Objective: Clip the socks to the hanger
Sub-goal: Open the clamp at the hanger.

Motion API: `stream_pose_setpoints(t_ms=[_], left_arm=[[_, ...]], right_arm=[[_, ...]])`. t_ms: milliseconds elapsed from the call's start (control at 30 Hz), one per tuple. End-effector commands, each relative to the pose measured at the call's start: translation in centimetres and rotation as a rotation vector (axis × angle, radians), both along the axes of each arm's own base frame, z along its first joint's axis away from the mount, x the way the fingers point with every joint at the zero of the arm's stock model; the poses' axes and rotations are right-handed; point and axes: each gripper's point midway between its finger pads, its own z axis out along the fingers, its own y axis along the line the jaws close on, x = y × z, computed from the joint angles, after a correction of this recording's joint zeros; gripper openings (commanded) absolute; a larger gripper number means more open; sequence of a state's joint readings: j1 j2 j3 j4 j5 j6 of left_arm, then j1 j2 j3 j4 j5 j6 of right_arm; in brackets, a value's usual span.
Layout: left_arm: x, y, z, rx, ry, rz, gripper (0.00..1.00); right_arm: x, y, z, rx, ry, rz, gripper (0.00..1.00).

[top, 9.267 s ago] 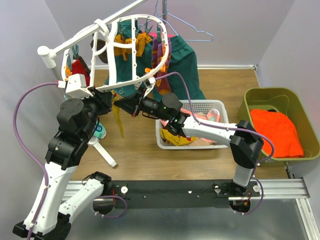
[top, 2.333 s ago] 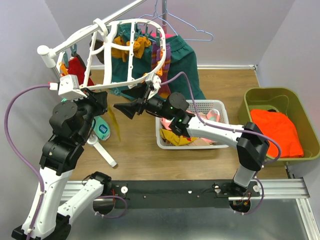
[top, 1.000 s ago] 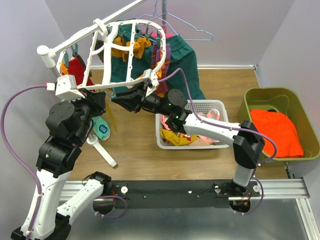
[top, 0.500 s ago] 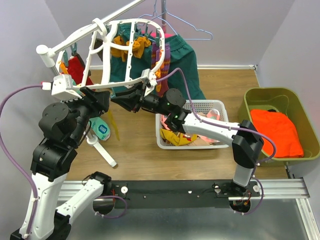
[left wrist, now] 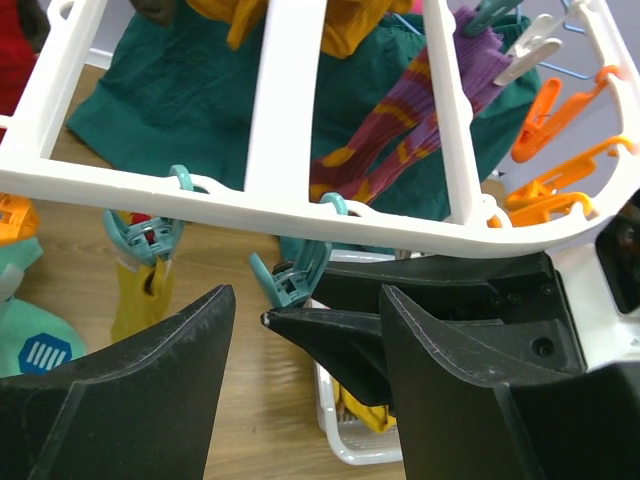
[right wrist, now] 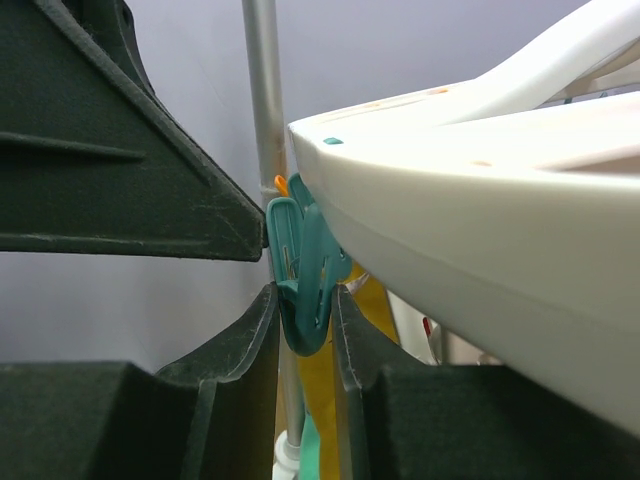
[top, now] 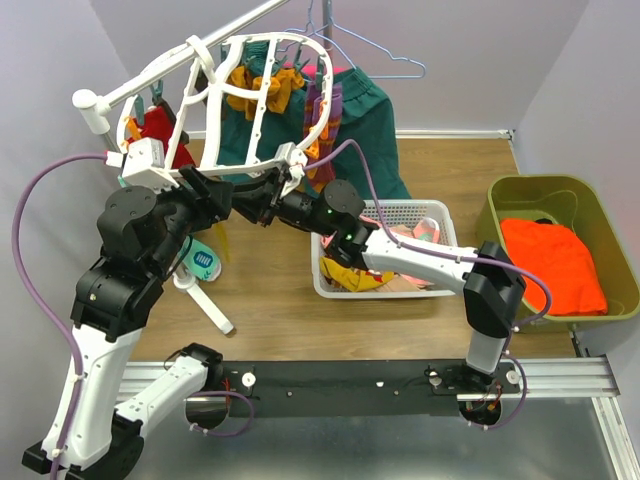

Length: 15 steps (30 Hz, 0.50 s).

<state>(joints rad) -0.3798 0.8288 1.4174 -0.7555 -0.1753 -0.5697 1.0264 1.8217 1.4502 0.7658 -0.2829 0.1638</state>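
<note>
The hanger (top: 255, 110) is a white lattice frame hung from the rail, and its front rim (left wrist: 300, 205) crosses the left wrist view. Mustard (top: 262, 85), maroon striped (top: 325, 105) and red (top: 155, 125) socks hang from it. A mustard sock (left wrist: 135, 310) dangles from a teal clip (left wrist: 150, 235). My right gripper (right wrist: 305, 300) is shut on another teal clip (right wrist: 305, 275) under the rim (right wrist: 480, 200). My left gripper (left wrist: 305, 295) is open and empty. One right fingertip (left wrist: 330, 335) pokes between its fingers (left wrist: 140, 400). Both grippers (top: 235, 198) meet below the rim.
A white mesh basket (top: 440, 215) with more socks (top: 360, 272) stands mid-table. A green bin (top: 530, 190) at the right holds an orange cloth (top: 555, 260). A dark green garment (top: 365, 120) and wire hangers (top: 385, 60) hang behind. The stand's foot (top: 205, 300) lies at the left.
My left gripper has opened wide beside the right gripper under the rim. The right gripper has closed on the teal clip.
</note>
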Motion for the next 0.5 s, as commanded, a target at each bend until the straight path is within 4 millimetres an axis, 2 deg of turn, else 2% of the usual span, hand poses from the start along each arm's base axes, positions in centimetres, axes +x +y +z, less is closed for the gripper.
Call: stream_pose_setpoints(t_ms=[0,467], left_arm=[[0.2,0.9,-0.3,0.025,0.020,0.048,0.68],[1.7,1.7,0.3,0.040,0.003,0.117,0.62]], right_arm=[[0.3,0.5,-0.5,-0.037,-0.022,-0.067,0.19],[-0.4,1.2,-0.9,-0.071,-0.071,-0.106,0.19]])
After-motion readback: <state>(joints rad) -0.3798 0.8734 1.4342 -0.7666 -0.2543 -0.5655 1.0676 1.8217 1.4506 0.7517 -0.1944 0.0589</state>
